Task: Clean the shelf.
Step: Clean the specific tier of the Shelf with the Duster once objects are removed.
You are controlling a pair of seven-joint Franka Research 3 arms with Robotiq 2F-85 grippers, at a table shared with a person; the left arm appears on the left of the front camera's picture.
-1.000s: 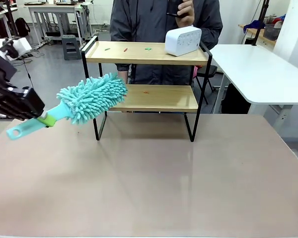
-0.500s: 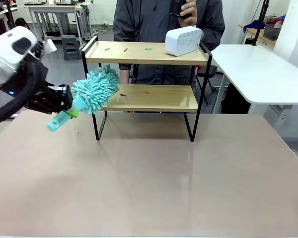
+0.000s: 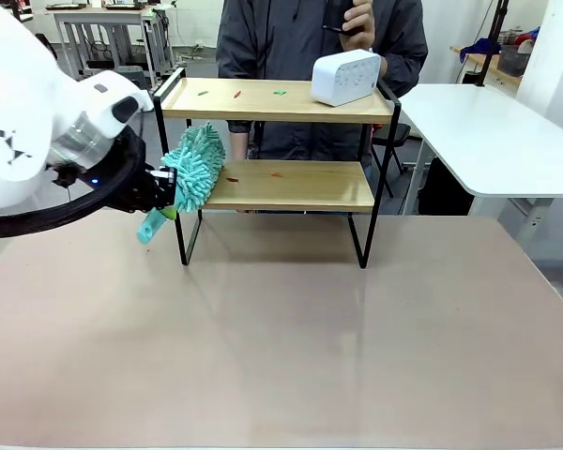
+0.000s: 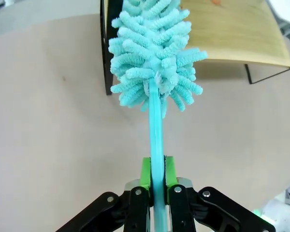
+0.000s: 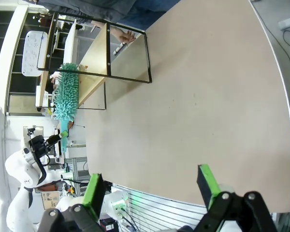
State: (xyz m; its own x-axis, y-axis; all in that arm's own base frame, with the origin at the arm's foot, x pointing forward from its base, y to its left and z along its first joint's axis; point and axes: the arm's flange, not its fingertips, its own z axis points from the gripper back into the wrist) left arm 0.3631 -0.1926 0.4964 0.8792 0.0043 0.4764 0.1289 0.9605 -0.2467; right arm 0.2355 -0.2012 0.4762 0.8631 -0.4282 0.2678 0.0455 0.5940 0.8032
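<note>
The shelf [image 3: 300,186] is a two-tier rack with a black frame and two wooden boards, standing at the table's far side. My left gripper [image 3: 166,194] is shut on the handle of a teal fluffy duster [image 3: 195,166]. The duster's head stands nearly upright at the left end of the shelf, over the lower board. From the left wrist, the green pads [image 4: 145,170] clamp the duster handle [image 4: 156,130], with the duster head [image 4: 154,53] by the shelf's black post and lower board [image 4: 232,34]. My right gripper [image 5: 150,186] is open and holds nothing, above the table, far from the shelf [image 5: 99,63].
A white box-shaped device [image 3: 345,77] stands on the right of the top board. Small red and green scraps [image 3: 236,94] lie on the top board, and a red scrap [image 3: 275,174] on the lower one. A person [image 3: 291,37] stands behind the shelf. A white table [image 3: 488,131] is at right.
My left arm has swung right toward the shelf. The duster's head has gone from lying outside the shelf's left side to nearly upright at the lower board's left end.
</note>
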